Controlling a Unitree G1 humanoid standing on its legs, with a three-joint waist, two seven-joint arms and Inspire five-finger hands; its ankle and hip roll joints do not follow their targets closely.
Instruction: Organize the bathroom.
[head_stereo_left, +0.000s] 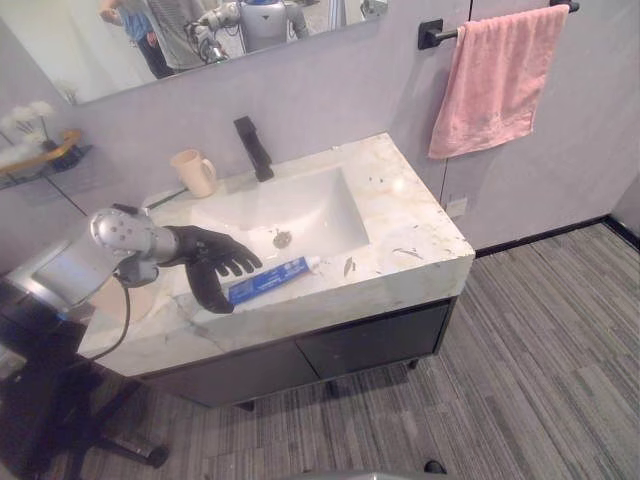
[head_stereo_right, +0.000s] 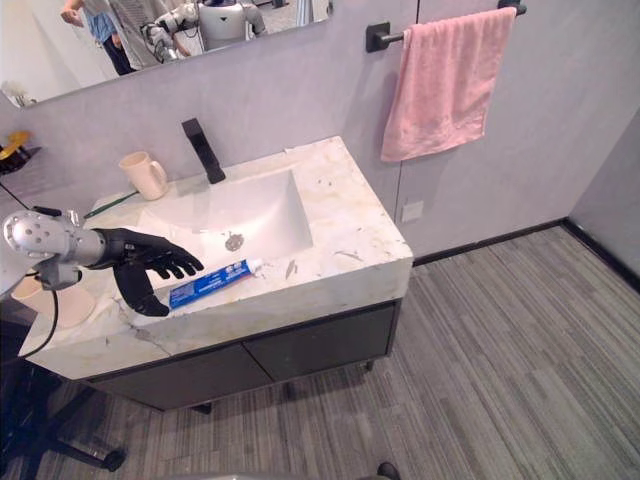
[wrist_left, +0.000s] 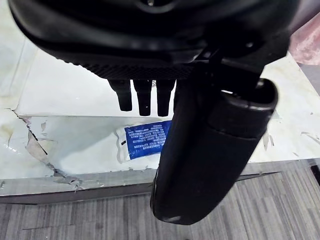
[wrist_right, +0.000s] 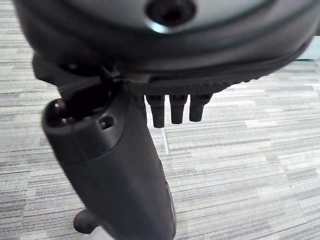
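Toothpaste tube (head_stereo_left: 270, 279) lies flat on the counter's (head_stereo_left: 420, 245) front strip just before the sink (head_stereo_left: 300, 205), left hand (head_stereo_left: 212, 262) spread open and empty just beside its crimped end; looks light, squashy, slick, so pinch mid-body across the width.

Striped grey floor (head_stereo_left: 520, 380) lies beside a black office chair (head_stereo_left: 40, 400).

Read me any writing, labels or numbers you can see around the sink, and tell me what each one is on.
Toothpaste tube, lying on the counter by the open left hand: white print on its blue label, too small and blurred to read.
Cup, black faucet, pink towel: no text visible.
No numbers or signs can be made out anywhere else.
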